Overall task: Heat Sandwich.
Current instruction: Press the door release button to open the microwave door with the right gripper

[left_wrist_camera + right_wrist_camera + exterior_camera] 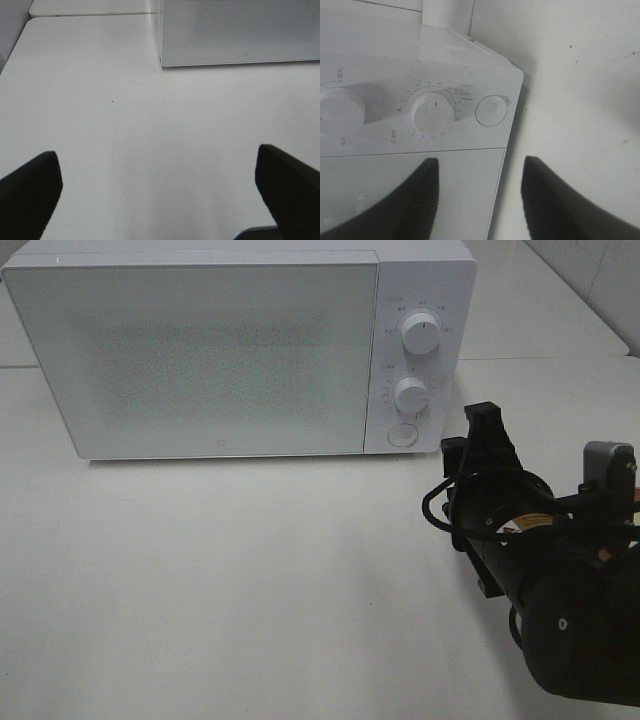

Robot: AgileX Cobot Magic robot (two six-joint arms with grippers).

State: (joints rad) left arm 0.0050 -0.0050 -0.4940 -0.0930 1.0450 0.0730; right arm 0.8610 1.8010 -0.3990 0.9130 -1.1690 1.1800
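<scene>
Near the microwave's [200, 350] right front corner, the right claw [480, 165] sits half open facing the round button [491, 110]; the left claw [157, 152] gapes wide above the table [150, 125].

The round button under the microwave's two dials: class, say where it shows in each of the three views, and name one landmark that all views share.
Exterior high: the round button sits lowest on the control panel, under the lower dial.
Left wrist: not in it; only a corner of the door shows.
Right wrist: the round button lies beside the lower dial.
Shared landmark: the speckled door, seen in all three.
</scene>
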